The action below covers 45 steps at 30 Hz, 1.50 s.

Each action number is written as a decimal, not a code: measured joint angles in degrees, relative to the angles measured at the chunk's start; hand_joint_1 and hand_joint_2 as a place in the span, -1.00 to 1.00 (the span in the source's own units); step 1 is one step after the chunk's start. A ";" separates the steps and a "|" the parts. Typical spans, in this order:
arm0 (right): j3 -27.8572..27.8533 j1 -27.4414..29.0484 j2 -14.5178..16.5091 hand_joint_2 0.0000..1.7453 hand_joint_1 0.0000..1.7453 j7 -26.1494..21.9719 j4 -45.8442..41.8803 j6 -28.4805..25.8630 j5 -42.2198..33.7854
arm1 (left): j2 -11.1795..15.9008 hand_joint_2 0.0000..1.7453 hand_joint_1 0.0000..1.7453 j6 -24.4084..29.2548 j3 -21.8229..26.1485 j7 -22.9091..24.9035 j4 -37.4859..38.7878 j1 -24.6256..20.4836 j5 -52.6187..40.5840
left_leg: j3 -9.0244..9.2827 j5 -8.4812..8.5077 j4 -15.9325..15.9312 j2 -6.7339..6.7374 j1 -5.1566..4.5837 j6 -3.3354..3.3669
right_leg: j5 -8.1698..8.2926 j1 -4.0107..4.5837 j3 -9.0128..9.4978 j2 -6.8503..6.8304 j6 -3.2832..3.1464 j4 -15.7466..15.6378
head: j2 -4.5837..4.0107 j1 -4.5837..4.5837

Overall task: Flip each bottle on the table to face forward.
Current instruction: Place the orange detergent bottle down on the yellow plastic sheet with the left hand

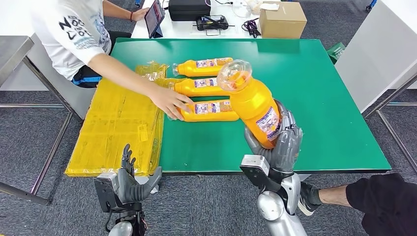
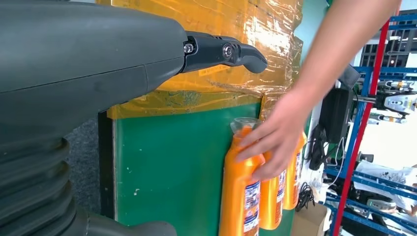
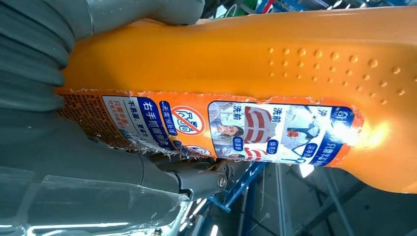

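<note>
My right hand [image 1: 280,142] grips an orange bottle [image 1: 253,101] with a clear cap, lifted over the green table's [image 1: 319,98] near edge and tilted to the left; its torn label [image 3: 221,128] faces the wrist camera. Three more orange bottles lie on their sides mid-table: the far one [image 1: 204,66], the middle one [image 1: 199,86] and the near one [image 1: 211,110]. A person's hand [image 1: 169,101] rests on the near bottle's neck end. My left hand [image 1: 130,179] hangs open near the table's front left corner, holding nothing.
A yellow tape-wrapped flat package [image 1: 118,128] covers the table's left part. A person sits at the far left; another person's leg [image 1: 364,196] is at my right. A cardboard box [image 1: 282,19] and cables lie on the white desk behind.
</note>
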 joint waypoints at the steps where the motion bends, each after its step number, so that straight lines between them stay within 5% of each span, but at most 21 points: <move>1: -0.25 0.18 0.11 1.00 1.00 -0.01 -0.25 0.00 -0.01 | 0.00 1.00 -1.00 0.00 -0.05 0.00 -0.01 0.00 0.01 | 0.00 0.00 0.00 0.00 0.00 0.00 | 0.00 0.00 0.00 0.00 0.00 0.00 | 0.00 -0.01; 13: -2.18 1.55 1.18 1.00 1.00 -2.37 -1.49 0.01 -1.96 | 0.03 1.00 -1.00 -2.02 -0.44 0.41 -0.07 -0.01 2.73 | 0.01 0.00 0.00 -0.01 0.00 0.00 | 0.00 0.00 0.00 -0.01 0.00 0.00 | 0.00 -0.01; 18: -3.40 3.67 1.88 1.00 1.00 -6.13 -0.60 2.79 -8.70 | 0.48 1.00 -1.00 -12.40 -1.48 2.25 -0.83 -0.02 10.63 | -0.01 -0.01 0.00 0.00 0.00 -0.01 | -0.01 0.00 0.00 0.00 0.00 0.00 | 0.00 0.00; 26: 0.33 5.02 6.24 1.00 1.00 -12.43 13.77 19.50 -14.38 | 1.75 1.00 -1.00 -27.86 -4.57 5.25 -3.29 -0.31 18.57 | 0.02 -0.02 -0.03 0.13 0.11 -0.05 | -0.01 0.11 -0.01 0.08 -0.03 0.02 | 0.00 0.02; 32: 6.60 4.42 8.82 1.00 1.00 -14.06 24.15 18.77 -16.55 | 2.08 1.00 -1.00 -29.43 -5.57 5.44 -3.31 -0.46 19.69 | 0.00 -0.01 -0.03 0.05 0.14 -0.08 | -0.05 0.14 0.00 0.07 -0.07 0.02 | 0.00 0.02; 45: 8.97 3.99 8.82 1.00 1.00 -13.55 27.58 18.84 -16.81 | 2.44 1.00 -1.00 -29.86 -5.60 5.44 -3.34 -0.44 19.82 | 0.00 -0.02 -0.02 0.05 0.08 -0.06 | -0.03 0.06 0.00 0.08 -0.05 0.01 | 0.00 0.03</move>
